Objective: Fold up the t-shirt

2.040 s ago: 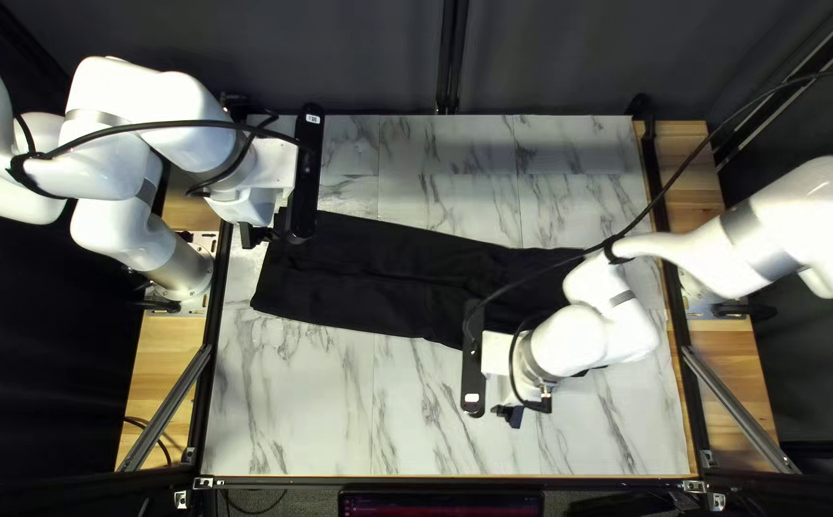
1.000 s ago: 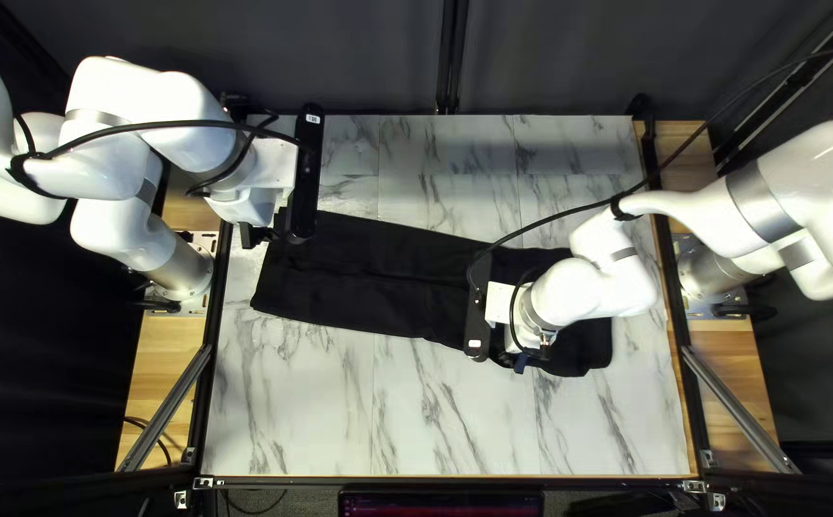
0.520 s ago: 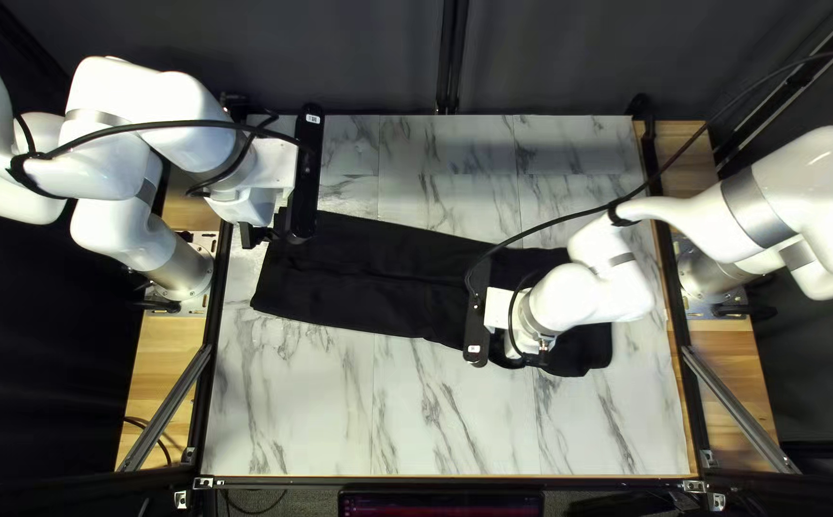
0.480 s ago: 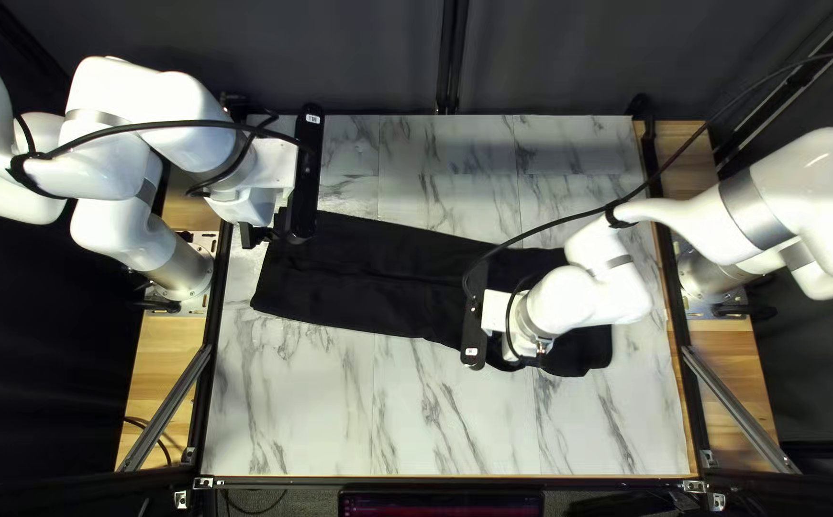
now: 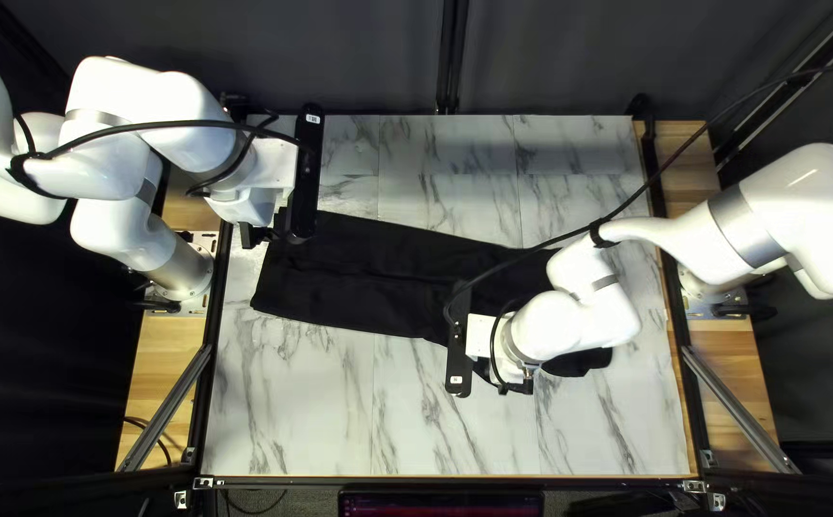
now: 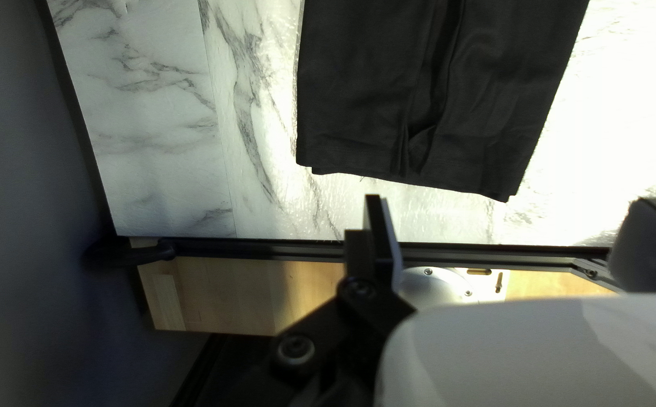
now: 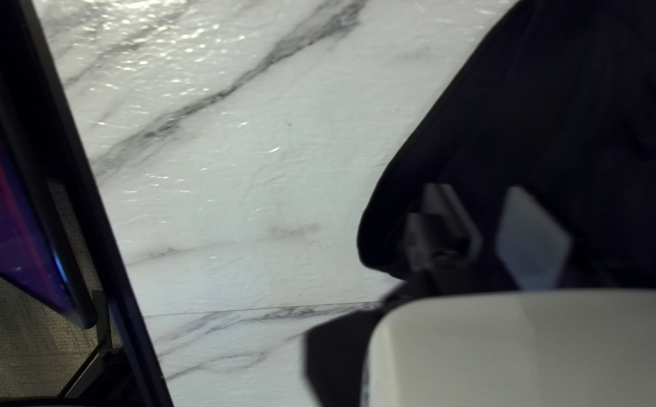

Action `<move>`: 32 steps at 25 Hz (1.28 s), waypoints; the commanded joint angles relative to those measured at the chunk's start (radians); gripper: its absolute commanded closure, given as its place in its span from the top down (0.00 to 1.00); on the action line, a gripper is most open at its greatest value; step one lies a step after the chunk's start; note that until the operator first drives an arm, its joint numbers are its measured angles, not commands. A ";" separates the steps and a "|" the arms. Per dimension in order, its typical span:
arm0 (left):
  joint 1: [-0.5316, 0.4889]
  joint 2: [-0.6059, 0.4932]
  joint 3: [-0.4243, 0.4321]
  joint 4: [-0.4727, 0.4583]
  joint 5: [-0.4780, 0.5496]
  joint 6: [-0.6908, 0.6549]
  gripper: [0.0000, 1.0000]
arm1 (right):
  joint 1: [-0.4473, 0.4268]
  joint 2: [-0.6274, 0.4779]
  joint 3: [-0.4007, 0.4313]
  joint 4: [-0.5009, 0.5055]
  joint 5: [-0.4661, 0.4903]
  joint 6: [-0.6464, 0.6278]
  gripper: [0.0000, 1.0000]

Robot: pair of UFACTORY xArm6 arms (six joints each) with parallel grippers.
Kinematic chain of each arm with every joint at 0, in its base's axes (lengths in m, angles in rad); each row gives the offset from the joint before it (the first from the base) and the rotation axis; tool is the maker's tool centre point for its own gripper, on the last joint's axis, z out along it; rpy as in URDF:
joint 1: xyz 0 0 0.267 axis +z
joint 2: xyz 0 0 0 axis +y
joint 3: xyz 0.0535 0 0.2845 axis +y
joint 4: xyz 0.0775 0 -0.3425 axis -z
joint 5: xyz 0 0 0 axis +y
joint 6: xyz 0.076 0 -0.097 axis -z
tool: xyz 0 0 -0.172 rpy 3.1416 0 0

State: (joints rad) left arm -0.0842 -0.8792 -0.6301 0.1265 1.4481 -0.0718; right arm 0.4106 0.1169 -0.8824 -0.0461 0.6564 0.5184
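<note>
A black garment (image 5: 359,278) lies as a long, wrinkled strip across the table; my right arm hides part of its right half. My left gripper (image 5: 265,233) is by its left end in the top left view. In the left wrist view my left gripper (image 6: 512,218) is wide open, and the cloth's hem (image 6: 418,169) lies ahead of it. My right gripper (image 5: 515,385) is at the cloth's near side. In the right wrist view my right gripper (image 7: 484,218) stands a little open over the dark cloth (image 7: 554,98), beside a rounded edge; contact cannot be told.
Marble-patterned table surface (image 5: 321,412) shows on the near side of the cloth and beyond it. A dark rail (image 6: 282,249) runs along the table's left edge. Past the near edge is a screen (image 7: 11,203). A black cable (image 5: 665,172) loops over the table to my right arm.
My right gripper first moved from the near table surface toward the far edge and over the cloth, then shifted back nearer and slightly left. The left arm has stayed still.
</note>
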 commanded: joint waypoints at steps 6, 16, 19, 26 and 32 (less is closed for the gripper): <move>0.000 0.000 0.000 0.000 0.000 0.000 1.00 | -0.057 0.008 0.104 0.005 -0.094 -0.021 1.00; 0.000 0.000 0.000 0.000 0.000 0.000 1.00 | 0.000 0.132 -0.056 -0.025 -0.020 0.077 1.00; 0.000 0.000 0.000 0.000 0.000 0.000 1.00 | 0.016 0.148 -0.084 -0.034 0.014 0.115 0.96; 0.000 0.000 0.000 0.000 0.000 0.000 1.00 | 0.027 0.179 -0.109 -0.034 0.049 0.160 0.47; 0.000 0.000 0.000 0.000 0.000 0.000 1.00 | 0.037 0.164 -0.059 -0.032 0.031 0.211 0.47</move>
State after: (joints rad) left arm -0.0842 -0.8792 -0.6301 0.1265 1.4481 -0.0718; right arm 0.4430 0.2899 -0.9595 -0.0790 0.6953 0.7091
